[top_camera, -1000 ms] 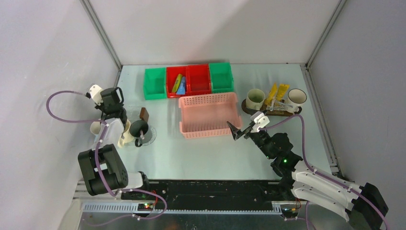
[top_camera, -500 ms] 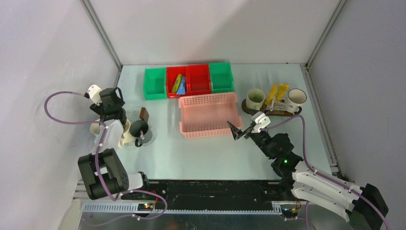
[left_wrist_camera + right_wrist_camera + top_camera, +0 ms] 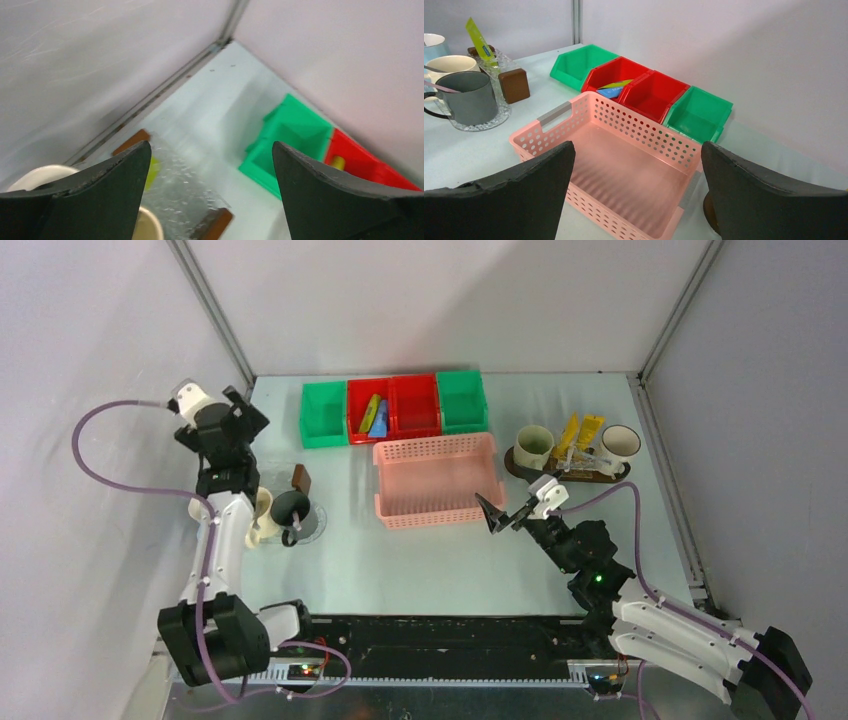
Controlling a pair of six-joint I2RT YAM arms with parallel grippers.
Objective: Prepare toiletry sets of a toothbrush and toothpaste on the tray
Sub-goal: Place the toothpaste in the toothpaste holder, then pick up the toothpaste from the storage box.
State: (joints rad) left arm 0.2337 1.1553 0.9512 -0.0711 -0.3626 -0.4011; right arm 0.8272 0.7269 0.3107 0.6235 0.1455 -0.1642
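I take the pink basket (image 3: 436, 480) in the middle of the table as my mark. To the right of the basket and a little farther back lies the tray (image 3: 590, 478), a dark oval board. It carries a cream mug (image 3: 533, 447) at the end nearer the basket and a white mug (image 3: 621, 443) at the other end, with yellow tubes (image 3: 580, 430) and a thin brush (image 3: 588, 454) between them. My right gripper (image 3: 638, 150) hangs just off the basket's near right corner, its fingers spread wide with nothing between them. My left gripper (image 3: 210, 150) is up in the air well to the left of the basket, close to the side wall. Its fingers are also wide apart and empty. Left of the basket a dark mug (image 3: 291, 510) stands on a clear disc (image 3: 314, 526), with a pale mug (image 3: 262, 518) just beside it and a small brown block (image 3: 302, 478) near them. Beyond the basket runs a row of green and red bins (image 3: 322, 412), and one red bin holds loose tubes (image 3: 375, 416), yellow and blue.
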